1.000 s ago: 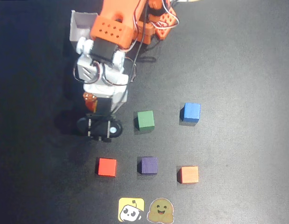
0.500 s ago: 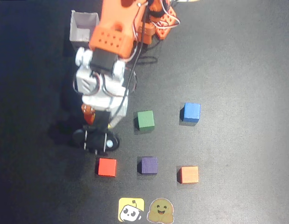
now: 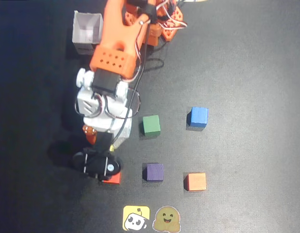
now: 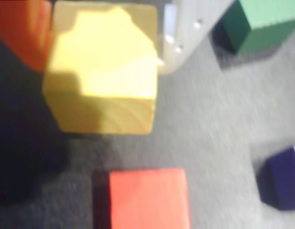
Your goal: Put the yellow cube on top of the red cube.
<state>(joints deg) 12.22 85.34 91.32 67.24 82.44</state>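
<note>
In the wrist view the yellow cube [image 4: 102, 71] fills the upper left, held off the table between an orange finger [image 4: 23, 33] on its left and a pale finger [image 4: 178, 33] on its right. My gripper [image 4: 104, 47] is shut on it. The red cube [image 4: 147, 198] lies on the dark table just below the yellow one in that view. From overhead, the gripper [image 3: 105, 148] and its black camera mount cover most of the red cube [image 3: 113, 178], of which only the lower right corner shows. The yellow cube is almost wholly hidden there.
On the table lie a green cube [image 3: 151, 124], a blue cube [image 3: 198, 117], a purple cube [image 3: 153, 172] and an orange cube [image 3: 195, 181]. Two cartoon stickers [image 3: 136, 218] sit at the near edge. A grey open box [image 3: 88, 31] stands beside the arm's base.
The arm has reached down the overhead view, from beside the green cube to over the red cube, now partly covering it. The other cubes have not moved.
</note>
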